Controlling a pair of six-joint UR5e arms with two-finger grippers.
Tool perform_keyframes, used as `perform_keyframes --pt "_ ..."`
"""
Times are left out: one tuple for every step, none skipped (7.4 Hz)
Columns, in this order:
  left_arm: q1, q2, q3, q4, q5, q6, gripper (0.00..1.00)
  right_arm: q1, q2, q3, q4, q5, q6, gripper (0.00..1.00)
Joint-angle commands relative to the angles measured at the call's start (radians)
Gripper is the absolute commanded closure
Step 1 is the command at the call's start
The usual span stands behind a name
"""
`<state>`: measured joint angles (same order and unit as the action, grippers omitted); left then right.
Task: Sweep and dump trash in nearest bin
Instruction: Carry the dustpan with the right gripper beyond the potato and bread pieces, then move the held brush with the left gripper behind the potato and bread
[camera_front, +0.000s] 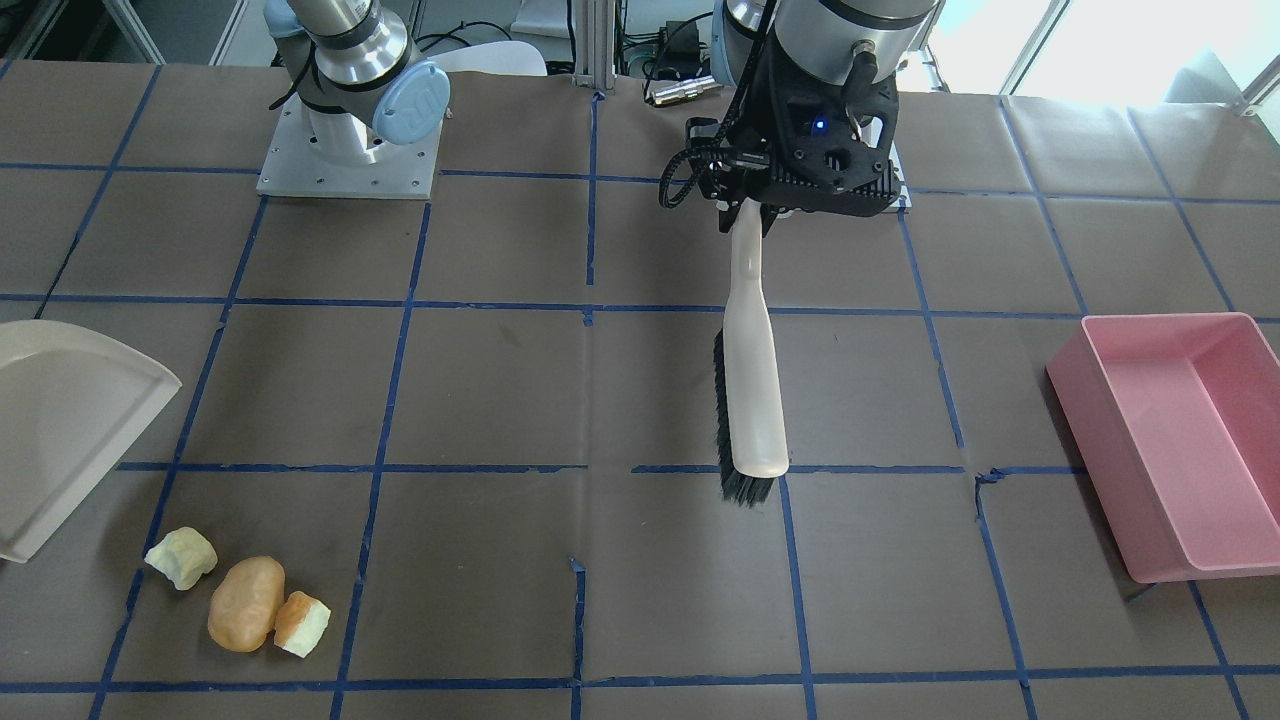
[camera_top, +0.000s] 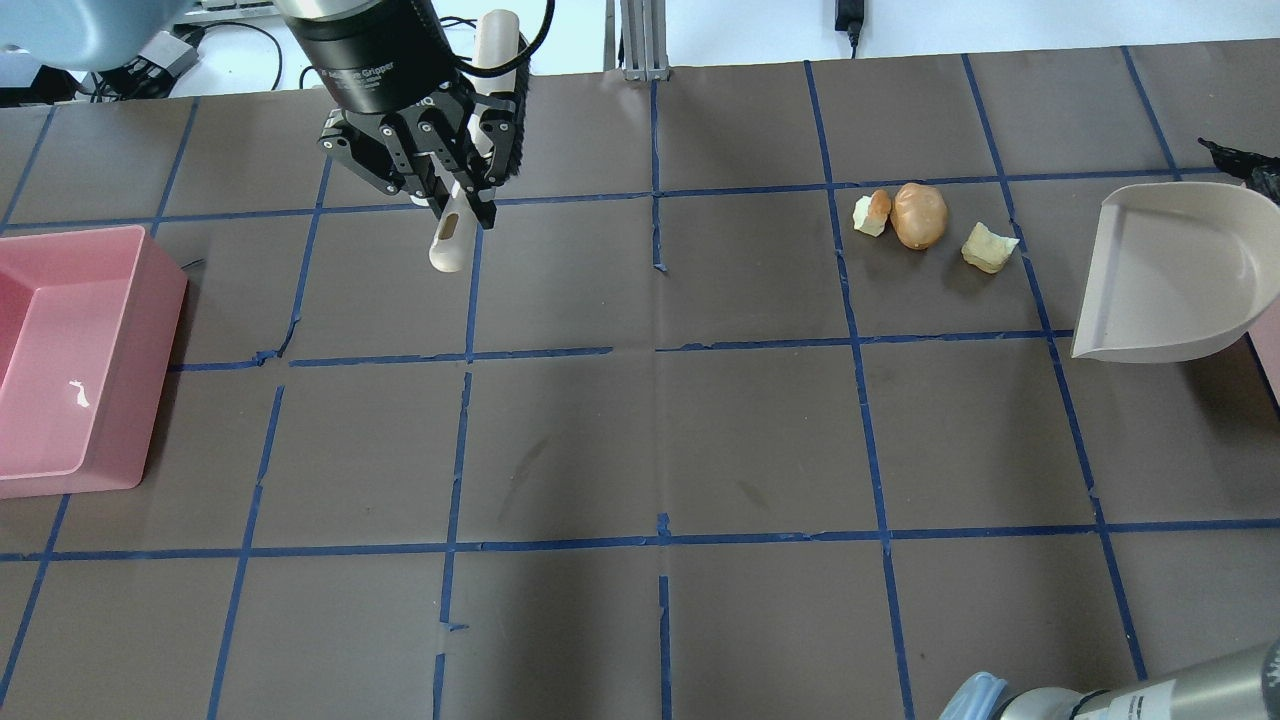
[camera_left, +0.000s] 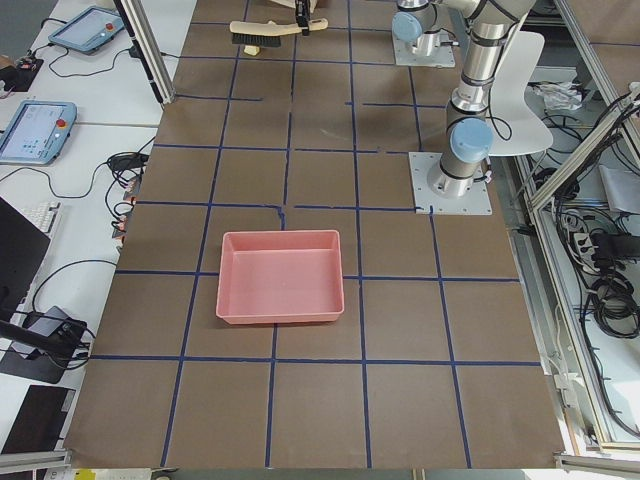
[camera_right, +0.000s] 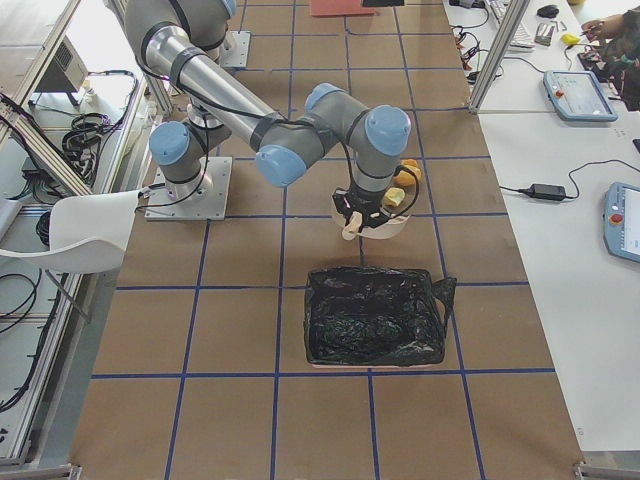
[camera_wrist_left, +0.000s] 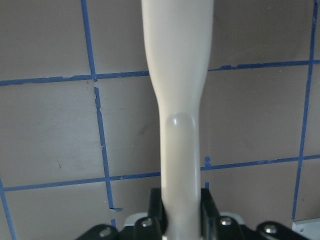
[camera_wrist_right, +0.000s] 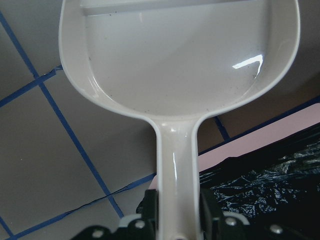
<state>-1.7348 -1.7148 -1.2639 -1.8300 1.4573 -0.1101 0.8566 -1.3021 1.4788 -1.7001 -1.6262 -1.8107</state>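
Brush (camera_wrist_left: 177, 75) clamped in L end effector (camera_wrist_left: 179, 210), bristles hidden fr wrist cam; dustpan (camera_wrist_right: 180, 65) clamped in R end effector (camera_wrist_right: 176, 205), lip cropped

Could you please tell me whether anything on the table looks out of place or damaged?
Three food lumps lie loose near the dustpan. The blue tape is torn near the pink bin. Nothing else stands out.

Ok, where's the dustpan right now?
The dustpan is at the far right of the overhead view, just right of the trash. The right tool grips its handle.
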Motion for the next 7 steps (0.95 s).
perform_keyframes --pt "-0.002 0.0 -0.002 0.0 0.0 0.0 1.0 -0.002 0.056 -0.002 -0.058 0.016 -0.022 0.96" --pt "-0.002 -0.012 0.0 0.0 0.0 -0.006 1.0 -0.002 0.061 -0.002 -0.065 0.032 -0.033 0.96" --pt "-0.011 -0.032 0.003 0.005 -0.002 -0.035 1.0 -0.002 0.076 -0.002 -0.066 0.034 -0.038 0.96" --pt "-0.055 -0.057 0.001 0.062 -0.017 -0.093 1.0 -0.002 0.096 -0.002 -0.064 0.032 -0.067 0.95" --pt "-0.115 -0.121 0.014 0.113 -0.008 -0.112 1.0 -0.001 0.096 0.0 -0.064 0.037 -0.088 0.96" --pt "-0.185 -0.181 0.027 0.182 -0.003 -0.138 1.0 -0.001 0.102 0.004 -0.066 0.054 -0.091 0.95" --pt "-0.233 -0.236 0.064 0.202 -0.003 -0.331 1.0 0.004 0.118 -0.002 -0.066 0.054 -0.098 0.95"
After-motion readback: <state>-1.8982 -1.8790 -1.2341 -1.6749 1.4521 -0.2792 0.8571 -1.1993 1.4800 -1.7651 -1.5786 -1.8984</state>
